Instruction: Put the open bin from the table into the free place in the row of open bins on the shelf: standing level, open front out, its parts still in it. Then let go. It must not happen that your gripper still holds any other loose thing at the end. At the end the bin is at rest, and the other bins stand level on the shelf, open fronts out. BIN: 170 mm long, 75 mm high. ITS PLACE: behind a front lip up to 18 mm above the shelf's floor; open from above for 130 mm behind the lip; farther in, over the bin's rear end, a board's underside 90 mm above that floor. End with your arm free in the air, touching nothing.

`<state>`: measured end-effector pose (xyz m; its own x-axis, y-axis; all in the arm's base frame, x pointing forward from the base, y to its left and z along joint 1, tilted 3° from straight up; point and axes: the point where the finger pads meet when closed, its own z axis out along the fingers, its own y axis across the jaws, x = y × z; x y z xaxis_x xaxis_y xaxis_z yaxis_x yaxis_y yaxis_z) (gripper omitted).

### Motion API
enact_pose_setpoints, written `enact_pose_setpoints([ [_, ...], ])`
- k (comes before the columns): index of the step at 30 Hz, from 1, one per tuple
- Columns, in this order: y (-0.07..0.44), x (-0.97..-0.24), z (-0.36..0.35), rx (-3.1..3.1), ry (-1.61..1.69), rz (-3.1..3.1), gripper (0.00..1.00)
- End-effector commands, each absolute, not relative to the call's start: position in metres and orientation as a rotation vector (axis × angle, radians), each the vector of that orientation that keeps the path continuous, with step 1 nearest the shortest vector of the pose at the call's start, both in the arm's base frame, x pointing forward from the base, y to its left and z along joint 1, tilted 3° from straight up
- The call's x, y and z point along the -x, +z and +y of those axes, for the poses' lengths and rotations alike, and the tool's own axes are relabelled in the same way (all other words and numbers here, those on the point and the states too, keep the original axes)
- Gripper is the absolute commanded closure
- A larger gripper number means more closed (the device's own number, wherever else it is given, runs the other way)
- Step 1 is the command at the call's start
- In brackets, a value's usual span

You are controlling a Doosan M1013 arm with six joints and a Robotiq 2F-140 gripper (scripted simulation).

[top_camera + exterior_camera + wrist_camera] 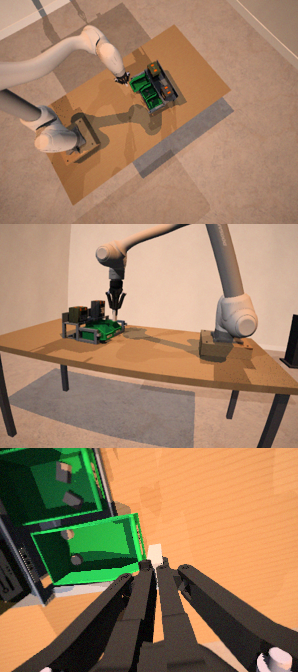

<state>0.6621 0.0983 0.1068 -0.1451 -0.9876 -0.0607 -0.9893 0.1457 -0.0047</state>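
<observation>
Cut off and blurred on my feeds

My wrist view crops the upper green bin [60, 485] at the left edge; from the exterior I can't make out parts inside the bins, and the upper arm [159, 231] runs out the top.

Green bin [140, 83] [114, 325] [102, 543] juts forward; parts inside.
</observation>
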Motion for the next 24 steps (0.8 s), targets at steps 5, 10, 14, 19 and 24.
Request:
enact_pose_setpoints([
  [5,0.103,-0.662,0.099,2.021,0.056,2.340,1.00],
  [10,0.093,-0.662,0.099,2.021,0.056,2.340,1.00],
  [14,0.082,-0.662,0.100,2.021,0.056,2.340,1.00],
  [19,0.073,-0.662,0.100,2.021,0.056,2.340,1.00],
  [24,0.056,-0.663,0.101,2.021,0.056,2.340,1.00],
])
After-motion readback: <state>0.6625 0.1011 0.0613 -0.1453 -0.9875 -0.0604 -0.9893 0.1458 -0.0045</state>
